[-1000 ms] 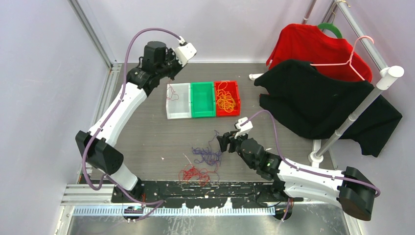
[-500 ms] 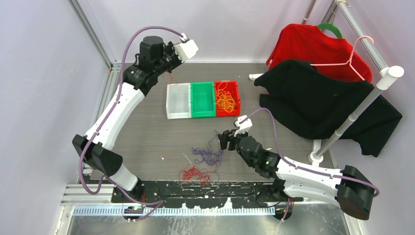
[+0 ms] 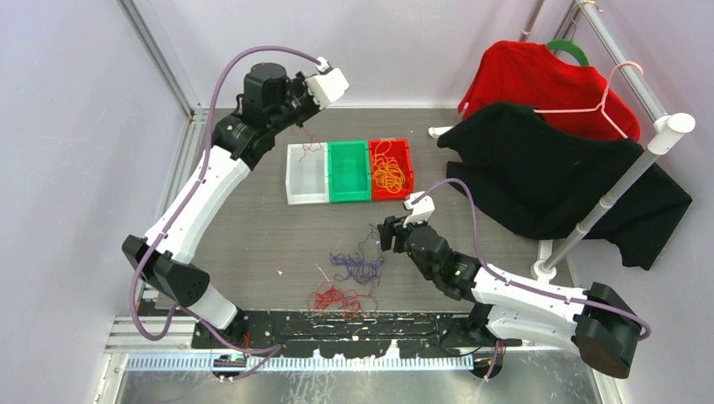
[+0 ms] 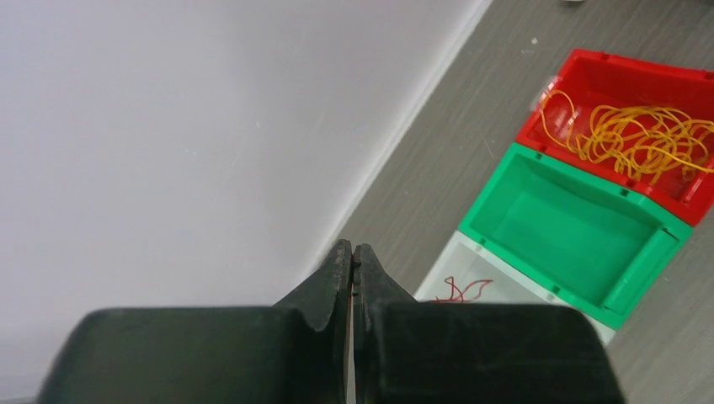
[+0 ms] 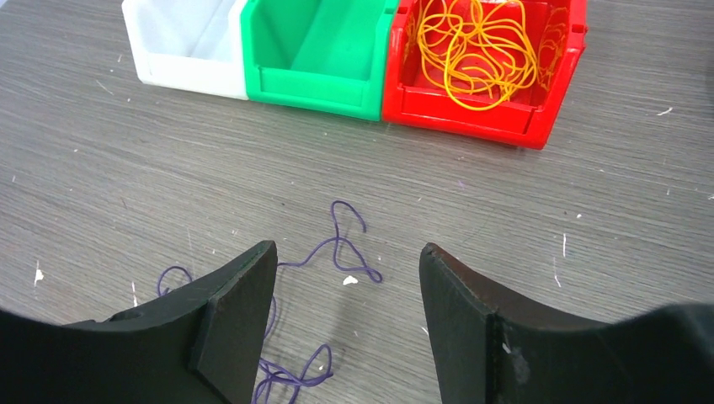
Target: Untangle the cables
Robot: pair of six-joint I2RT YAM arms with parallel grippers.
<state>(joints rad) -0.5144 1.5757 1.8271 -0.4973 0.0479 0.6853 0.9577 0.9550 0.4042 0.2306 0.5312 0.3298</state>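
A purple cable clump (image 3: 355,268) and a red cable clump (image 3: 337,297) lie on the table in front of the arms. Orange cables (image 3: 388,172) fill the red bin (image 3: 407,151). My left gripper (image 3: 290,118) hangs above the back of the white bin (image 3: 305,195), shut on a thin red cable (image 3: 305,141) that dangles into the bin. In the left wrist view its jaws (image 4: 354,248) are pressed together, with a red strand (image 4: 461,290) in the bin below. My right gripper (image 3: 386,236) stands open and empty just above a purple strand (image 5: 336,240).
An empty green bin (image 3: 349,195) sits between the white and red bins. A clothes rack (image 3: 615,189) with a black garment (image 3: 539,168) and a red one (image 3: 530,80) stands at the right. The back wall is close behind my left gripper.
My left gripper has risen, drawing the red strand up out of the white bin. My right gripper has crept slightly toward the bins, still open.
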